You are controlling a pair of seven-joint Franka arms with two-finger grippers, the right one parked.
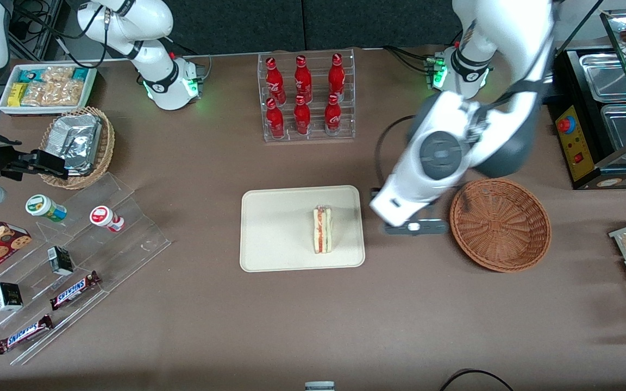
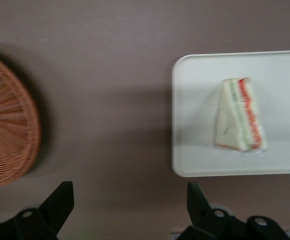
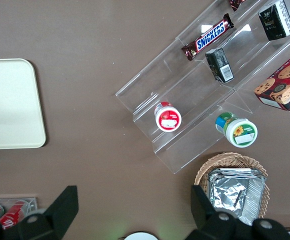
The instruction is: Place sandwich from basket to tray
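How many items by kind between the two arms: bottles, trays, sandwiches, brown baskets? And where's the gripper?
Bottles: 6
Tray: 1
Sandwich: 1, on the tray
Basket: 1, empty
Total: 9
Gripper: open, above bare table between basket and tray.

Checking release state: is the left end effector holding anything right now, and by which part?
Nothing is held. The end effector is open over bare table between the basket and the tray; the sandwich rests on the tray.

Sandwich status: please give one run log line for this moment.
sandwich: on tray | basket: empty | gripper: open, over table between basket and tray
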